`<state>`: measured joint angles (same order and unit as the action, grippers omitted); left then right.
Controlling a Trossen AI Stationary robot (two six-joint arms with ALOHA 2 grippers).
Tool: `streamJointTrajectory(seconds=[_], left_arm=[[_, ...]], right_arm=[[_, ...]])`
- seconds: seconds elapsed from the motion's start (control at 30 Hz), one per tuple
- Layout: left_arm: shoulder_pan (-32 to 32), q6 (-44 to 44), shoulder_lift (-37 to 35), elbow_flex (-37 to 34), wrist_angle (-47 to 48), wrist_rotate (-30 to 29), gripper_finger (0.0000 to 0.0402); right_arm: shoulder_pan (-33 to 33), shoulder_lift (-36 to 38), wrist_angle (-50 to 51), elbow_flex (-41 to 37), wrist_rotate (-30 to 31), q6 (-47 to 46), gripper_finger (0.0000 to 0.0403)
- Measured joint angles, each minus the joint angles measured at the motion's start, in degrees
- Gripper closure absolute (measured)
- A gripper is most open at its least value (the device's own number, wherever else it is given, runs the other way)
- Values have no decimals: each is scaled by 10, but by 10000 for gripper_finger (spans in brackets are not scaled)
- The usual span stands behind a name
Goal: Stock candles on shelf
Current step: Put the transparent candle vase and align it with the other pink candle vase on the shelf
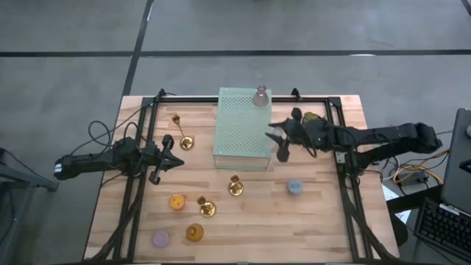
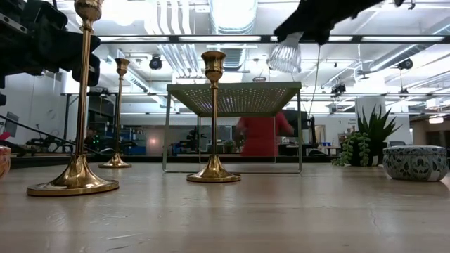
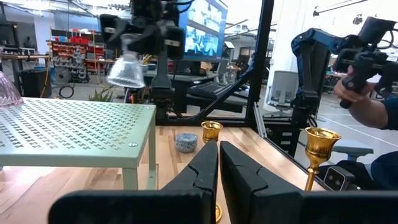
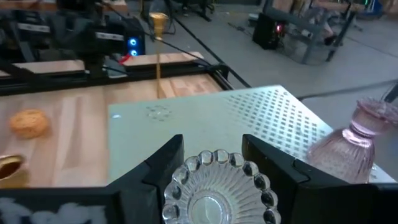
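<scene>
The mint-green perforated shelf (image 1: 243, 129) stands on its legs at the table's middle far side. A mauve-pink glass candle (image 1: 260, 96) stands on its far right corner and shows in the right wrist view (image 4: 357, 140). My right gripper (image 1: 283, 143) is shut on a clear ribbed glass candle (image 4: 214, 186), above the shelf's right edge (image 2: 285, 56). My left gripper (image 1: 165, 158) is shut and empty, left of the shelf, fingers together (image 3: 219, 168). Orange (image 1: 176, 201), amber (image 1: 194, 233), lilac (image 1: 160, 238) and pale blue (image 1: 294, 187) candles stand on the table nearer the front. My right gripper pinches the clear candle between its two fingers (image 4: 158, 165), one on each side of its ribbed wall (image 4: 180, 177). The arm reaches in from the table's right. The candle hangs below the fingers, flared end down (image 3: 126, 71), clear of the shelf top.
Three brass candlesticks stand on the table (image 1: 182, 136), (image 1: 235, 186), (image 1: 205, 207). A black metal frame (image 1: 147, 132) runs around the table. A small green plant (image 2: 365, 140) stands at the far right. A person in red (image 2: 261, 133) is behind the table.
</scene>
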<state>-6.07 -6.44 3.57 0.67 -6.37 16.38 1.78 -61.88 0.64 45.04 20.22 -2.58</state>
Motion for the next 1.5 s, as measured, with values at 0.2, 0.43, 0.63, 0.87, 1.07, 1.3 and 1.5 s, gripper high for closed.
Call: streamJointTrajectory(seconds=[0.2, 0.43, 0.63, 0.87, 1.07, 1.3, 1.5], left_arm=[[0, 0, 0, 0, 0, 0, 381], [0, 0, 0, 0, 0, 0, 381], [0, 0, 0, 0, 0, 0, 381], [0, 0, 0, 0, 0, 0, 381], [0, 0, 0, 0, 0, 0, 381], [0, 0, 0, 0, 0, 0, 381], [0, 0, 0, 0, 0, 0, 381]], right_arm=[[66, -44, -2, 37, -43, 26, 259], [116, -129, 20, 115, -85, 42, 252], [138, -203, 25, 169, -114, 60, 259], [150, -249, 25, 200, -119, 76, 250], [175, -252, 24, 194, -118, 76, 259], [206, -248, 23, 172, -117, 68, 244], [209, -247, 23, 169, -117, 71, 261]])
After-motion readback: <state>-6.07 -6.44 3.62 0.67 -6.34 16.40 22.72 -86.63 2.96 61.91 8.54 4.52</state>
